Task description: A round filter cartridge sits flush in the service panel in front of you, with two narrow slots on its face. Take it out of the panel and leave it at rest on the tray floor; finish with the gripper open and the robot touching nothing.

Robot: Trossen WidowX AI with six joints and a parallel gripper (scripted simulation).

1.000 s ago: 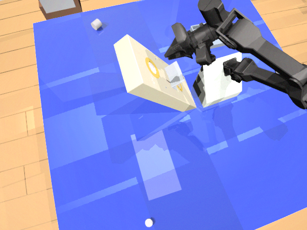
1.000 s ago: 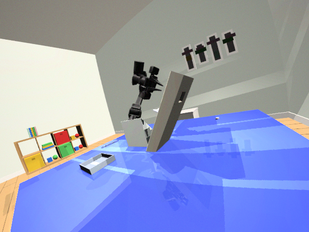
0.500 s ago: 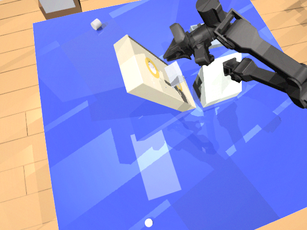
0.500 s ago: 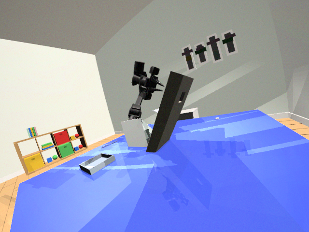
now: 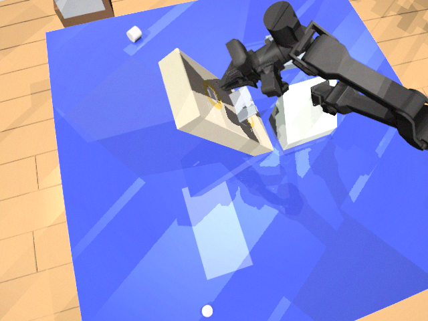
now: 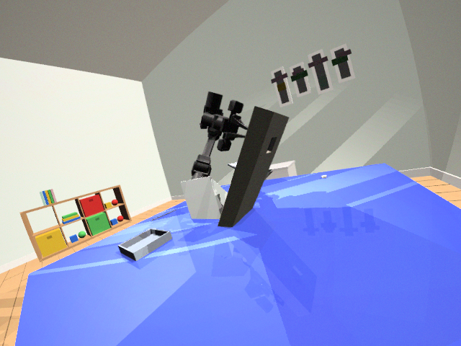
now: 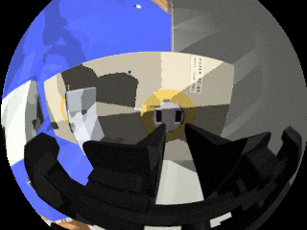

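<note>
The round grey filter cartridge [image 5: 211, 92] [image 7: 168, 115] sits in the tilted beige service panel [image 5: 182, 103] [image 6: 247, 167] [image 7: 216, 77], inside a yellow ring. Its two dark slots stand side by side in the wrist view. My gripper [image 5: 222, 88] [image 6: 245, 132] [image 7: 176, 126] is partly open, with nothing between its fingers. The fingertips are close in front of the panel face, just below the cartridge in the wrist view; whether they touch is unclear. The grey tray [image 6: 152, 247] lies empty on the blue table and is mostly hidden behind the arm in the top view.
A pale translucent plate [image 5: 243, 103] [image 7: 83, 112] stands out from the panel beside the cartridge, over a second yellow ring. A white block [image 5: 307, 114] [image 6: 202, 197] stands close to the panel, under the arm. Two small white cylinders [image 5: 134, 33] [image 5: 207, 311] are farther off.
</note>
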